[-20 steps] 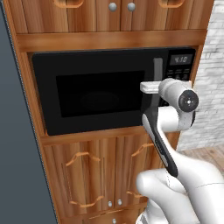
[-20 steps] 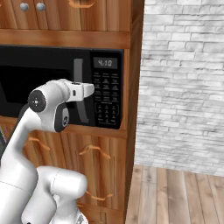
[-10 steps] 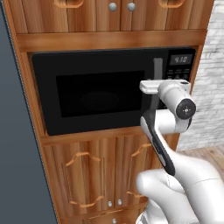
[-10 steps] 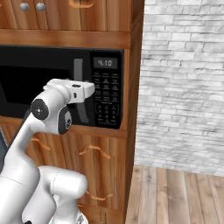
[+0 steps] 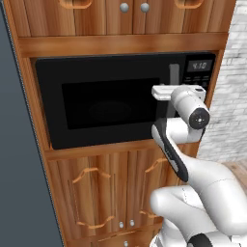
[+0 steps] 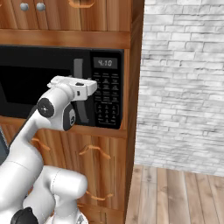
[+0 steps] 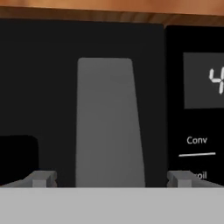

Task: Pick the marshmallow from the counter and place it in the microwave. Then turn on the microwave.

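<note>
The black microwave (image 5: 111, 101) sits built into wooden cabinetry with its dark window door closed. Its grey vertical handle (image 5: 173, 75) stands just left of the keypad (image 6: 107, 98) and the lit display (image 6: 107, 62). My gripper (image 5: 166, 91) hovers right in front of that handle, about halfway down it. In the hand view the handle (image 7: 109, 122) stands between the two spread fingertips of the gripper (image 7: 111, 179), open and holding nothing. The marshmallow and the counter are out of view.
Wooden cabinet doors (image 5: 101, 193) lie below the microwave and more cabinets (image 5: 130, 14) above it. A dark grey panel (image 5: 19, 159) stands at the left. A white brick wall (image 6: 183, 83) and a wooden floor (image 6: 175, 197) lie to the right.
The hand has edged slightly up and toward the microwave handle, while the forearm rose a little. The jaws stay open.
</note>
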Controlling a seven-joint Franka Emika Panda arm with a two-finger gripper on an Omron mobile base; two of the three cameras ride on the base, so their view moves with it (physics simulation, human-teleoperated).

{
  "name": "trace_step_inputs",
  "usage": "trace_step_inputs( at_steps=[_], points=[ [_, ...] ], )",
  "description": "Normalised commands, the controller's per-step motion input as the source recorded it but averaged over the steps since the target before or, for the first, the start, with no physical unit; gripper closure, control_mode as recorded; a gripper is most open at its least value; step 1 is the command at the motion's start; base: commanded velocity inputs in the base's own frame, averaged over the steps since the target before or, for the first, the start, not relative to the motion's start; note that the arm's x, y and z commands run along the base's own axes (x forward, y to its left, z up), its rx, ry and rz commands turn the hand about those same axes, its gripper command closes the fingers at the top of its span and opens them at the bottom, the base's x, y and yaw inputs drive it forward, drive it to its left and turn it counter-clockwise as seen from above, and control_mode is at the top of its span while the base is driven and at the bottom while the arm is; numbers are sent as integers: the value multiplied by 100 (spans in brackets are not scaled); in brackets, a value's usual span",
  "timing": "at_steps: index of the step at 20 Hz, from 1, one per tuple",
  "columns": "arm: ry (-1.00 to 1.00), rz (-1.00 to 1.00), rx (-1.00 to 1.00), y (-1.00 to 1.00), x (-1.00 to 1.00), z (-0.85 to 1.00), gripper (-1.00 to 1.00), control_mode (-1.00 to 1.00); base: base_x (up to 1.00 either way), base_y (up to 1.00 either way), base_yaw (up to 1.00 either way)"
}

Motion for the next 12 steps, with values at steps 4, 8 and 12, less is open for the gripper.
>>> trace_step_inputs(
  at_steps=[4,8,12],
  points=[
    [0,0,2,0,27,0,-100,-100,0,0,0],
    [0,1,1,0,27,0,-100,-100,0,0,0],
    [1,2,0,0,29,0,-100,-100,0,0,0]
  ],
)
